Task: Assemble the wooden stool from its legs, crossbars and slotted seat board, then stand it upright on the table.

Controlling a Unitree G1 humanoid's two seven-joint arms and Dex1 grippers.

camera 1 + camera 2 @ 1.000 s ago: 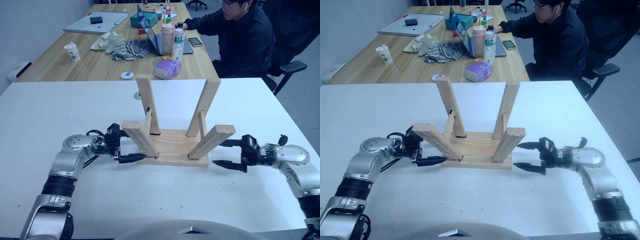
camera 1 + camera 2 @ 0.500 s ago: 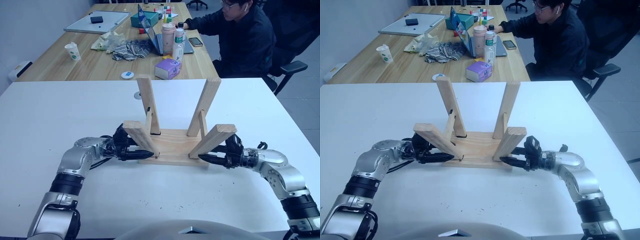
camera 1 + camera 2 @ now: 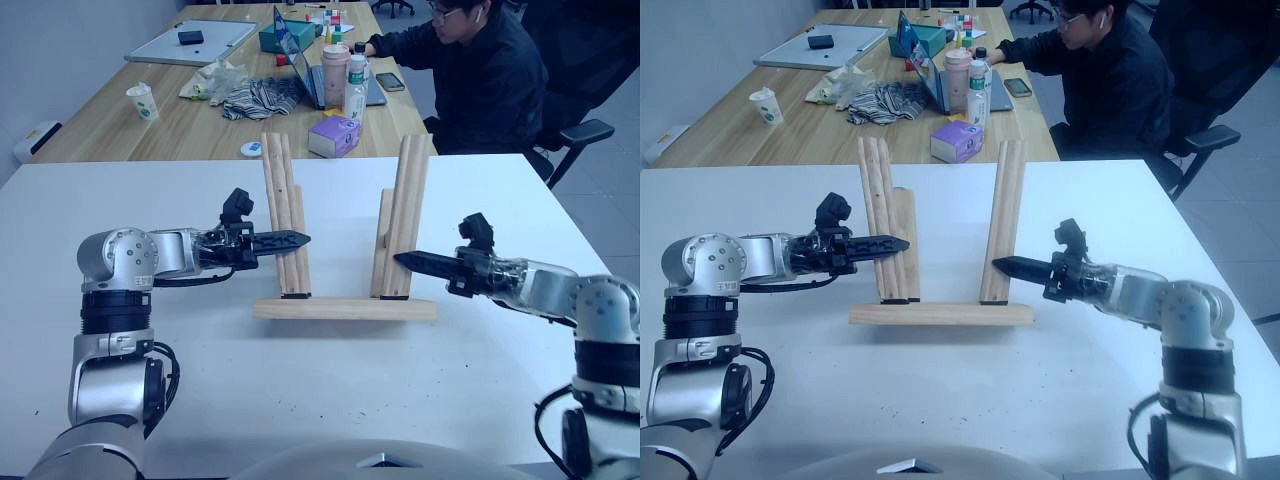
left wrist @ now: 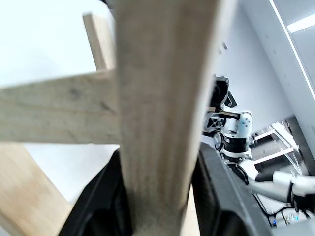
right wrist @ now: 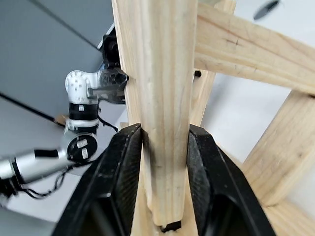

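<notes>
The wooden stool (image 3: 345,235) is upside down over the white table (image 3: 320,400). Its seat board (image 3: 345,309) shows edge-on at the bottom and its legs point up. My left gripper (image 3: 290,239) is shut on the left leg (image 3: 281,215) about halfway up. In the left wrist view the black fingers (image 4: 106,206) press both sides of that leg (image 4: 162,88). My right gripper (image 3: 405,260) is shut on the right leg (image 3: 405,215). The right wrist view has its fingers (image 5: 123,182) clamping that leg (image 5: 157,73). I cannot tell whether the board touches the table.
Behind the white table stands a wooden table with a purple box (image 3: 334,137), bottles (image 3: 356,90), a laptop, cloths and a paper cup (image 3: 143,103). A person sits at its far right. A small white disc (image 3: 250,150) lies near the back edge.
Both grippers closed on the stool's legs and rose. The stool tipped from lying flat with splayed legs to seat board edge-on with legs tilted toward the back.
</notes>
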